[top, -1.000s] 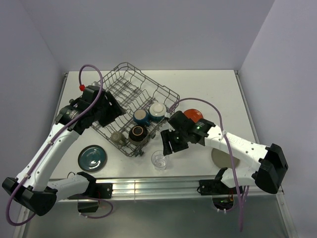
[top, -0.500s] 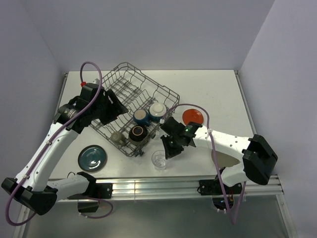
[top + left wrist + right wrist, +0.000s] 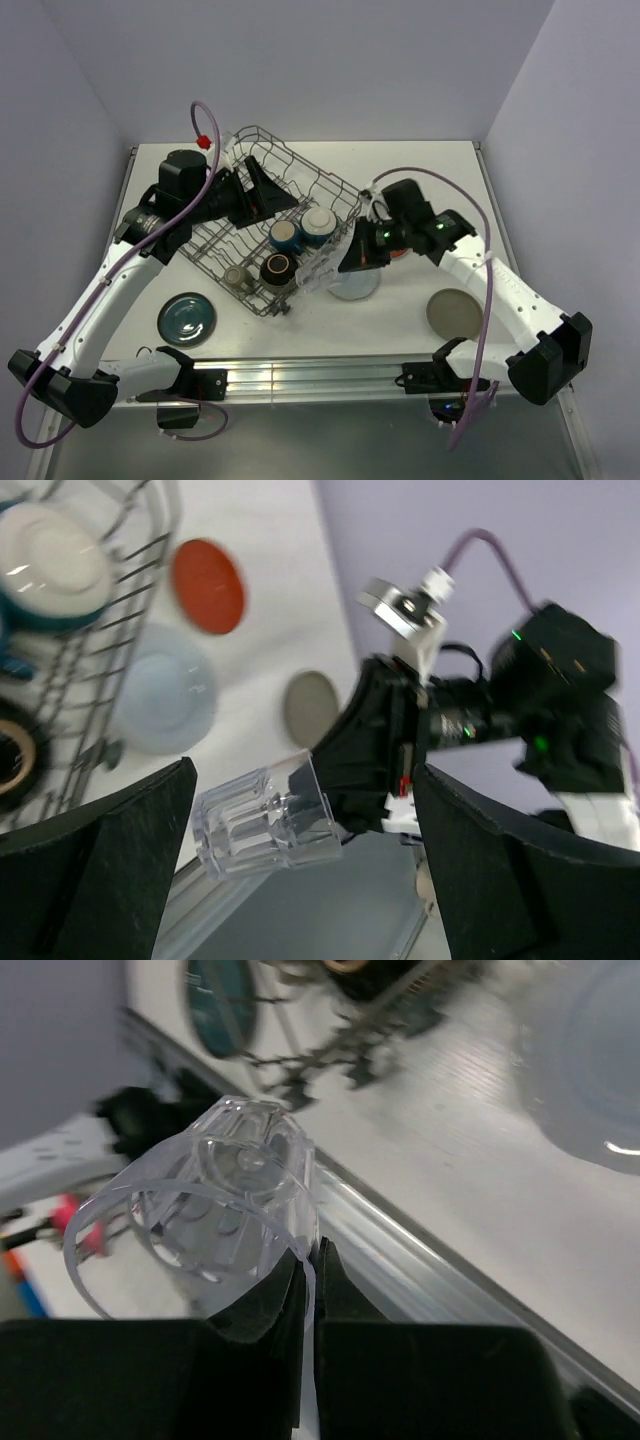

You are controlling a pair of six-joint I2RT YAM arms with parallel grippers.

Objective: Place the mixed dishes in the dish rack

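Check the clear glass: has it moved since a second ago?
Yes. The clear glass has left the table in front of the dish rack; the right pincer now holds it by the rim, lifted, closer to the rack's near right edge.
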